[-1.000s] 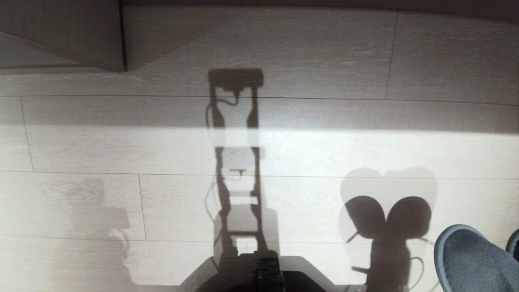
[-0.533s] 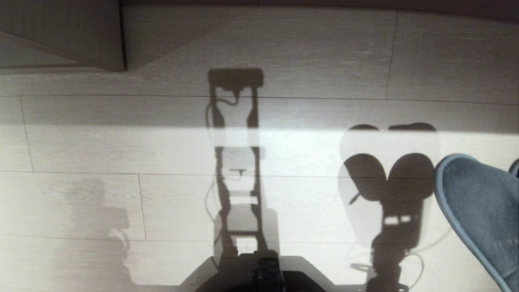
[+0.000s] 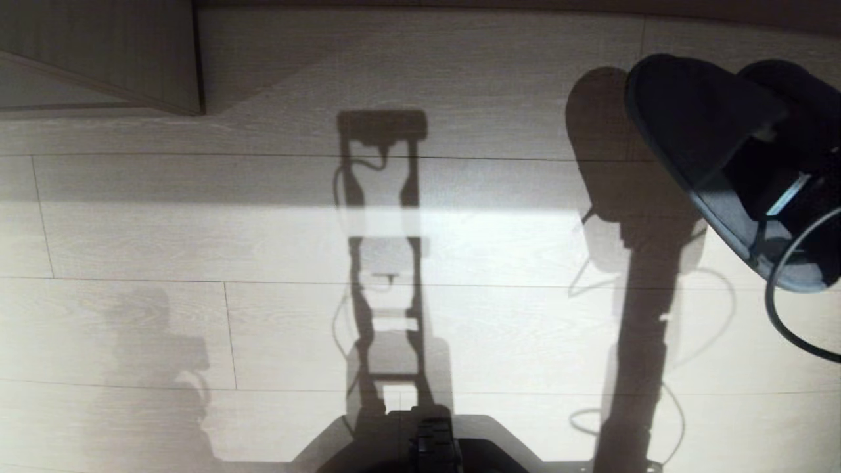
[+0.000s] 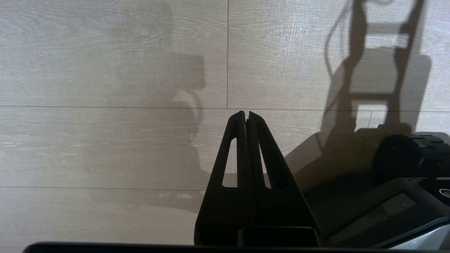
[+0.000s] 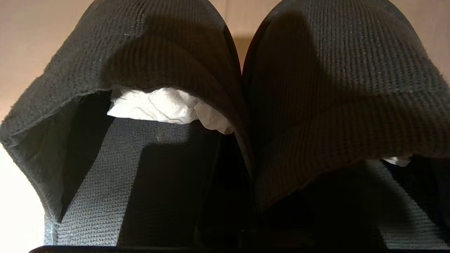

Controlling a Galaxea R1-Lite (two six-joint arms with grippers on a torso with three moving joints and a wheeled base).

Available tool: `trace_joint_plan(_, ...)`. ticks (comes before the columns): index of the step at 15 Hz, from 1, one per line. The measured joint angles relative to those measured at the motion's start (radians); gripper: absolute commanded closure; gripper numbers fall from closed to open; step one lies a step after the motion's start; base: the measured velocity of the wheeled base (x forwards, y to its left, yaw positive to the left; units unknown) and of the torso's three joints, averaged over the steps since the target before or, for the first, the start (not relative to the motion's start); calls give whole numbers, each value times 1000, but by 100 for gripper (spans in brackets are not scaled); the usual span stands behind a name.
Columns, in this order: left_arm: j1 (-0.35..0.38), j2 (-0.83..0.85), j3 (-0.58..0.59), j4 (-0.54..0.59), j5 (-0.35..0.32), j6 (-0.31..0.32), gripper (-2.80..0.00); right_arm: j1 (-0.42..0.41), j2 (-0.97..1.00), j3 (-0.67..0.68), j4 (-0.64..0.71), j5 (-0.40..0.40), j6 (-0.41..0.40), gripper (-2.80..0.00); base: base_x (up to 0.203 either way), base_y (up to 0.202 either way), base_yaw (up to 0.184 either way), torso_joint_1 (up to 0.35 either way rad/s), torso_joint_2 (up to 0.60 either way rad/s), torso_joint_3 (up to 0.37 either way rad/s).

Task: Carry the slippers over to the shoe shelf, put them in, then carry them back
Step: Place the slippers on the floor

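Beige wood-grain board corner at head view's far left. Pale plank floor, sunlit band, robot shadow across it. Slippers: dark ribbed knit pair, side by side, white paper stuffing in toes, held aloft at right. Right gripper hidden behind pair, pinching it. Left gripper pressed together, well above floor.

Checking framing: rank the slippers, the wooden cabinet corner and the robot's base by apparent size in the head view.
1. slippers, though nearness to the camera inflates them.
2. wooden cabinet corner.
3. robot's base.
All are cut off by the frame edges.
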Motion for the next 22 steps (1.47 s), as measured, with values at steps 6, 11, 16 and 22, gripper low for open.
trace_joint_plan(6,0,0,0,0,0,0,0,6,310,-56,-351,-32,5,0,0,0,0,0,0,0)
trace_joint_plan(11,0,0,0,0,0,-1,0,11,411,-22,-428,-71,16,0,0,0,0,0,0,0)
trace_joint_plan(16,0,0,0,0,0,-1,0,20,500,-19,-492,-103,39,-280,0,0,0,0,0,0)
trace_joint_plan(22,0,0,0,0,0,-1,0,35,554,-13,-497,-111,64,-280,0,0,0,0,0,0)
